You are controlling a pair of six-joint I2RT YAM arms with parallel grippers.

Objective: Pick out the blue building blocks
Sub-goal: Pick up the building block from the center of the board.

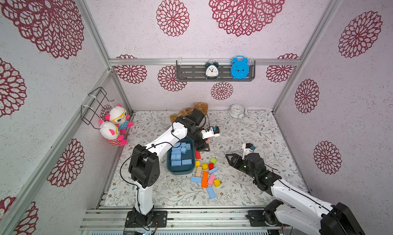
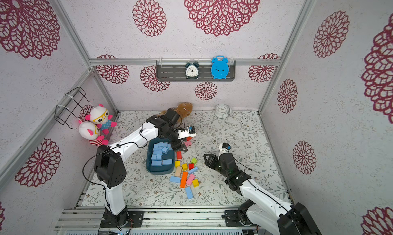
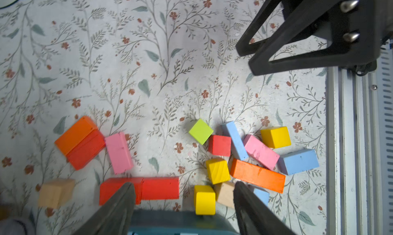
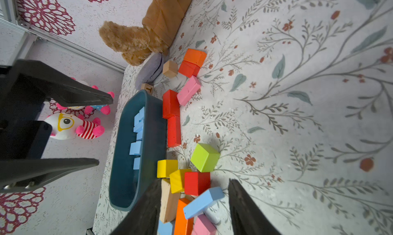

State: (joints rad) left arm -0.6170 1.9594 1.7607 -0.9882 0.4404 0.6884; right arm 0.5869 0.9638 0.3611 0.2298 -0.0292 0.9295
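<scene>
Several blue building blocks [image 1: 179,157] [image 2: 160,155] lie piled in the dark teal tray [image 1: 170,170] [image 4: 123,159]. Three more lie among the mixed pile in both top views: a tilted bar [image 1: 213,170] [image 4: 202,202] [image 3: 235,140] and two flat ones [image 1: 196,179] [image 1: 211,192]. My left gripper [image 1: 203,147] [image 3: 184,193] hangs open and empty over the tray's far right rim [image 3: 170,221]. My right gripper [image 1: 229,159] [image 4: 193,191] is open in the air right of the pile. In the right wrist view the tilted bar shows between its fingers, untouched.
Red, orange, yellow, pink, green and tan blocks [image 1: 204,179] crowd the tray's right side. A brown plush toy [image 1: 191,111] and a white clock [image 1: 236,111] sit at the back. Two plush dolls [image 1: 116,125] hang at the left wall. A metal rail [image 1: 191,212] runs along the front.
</scene>
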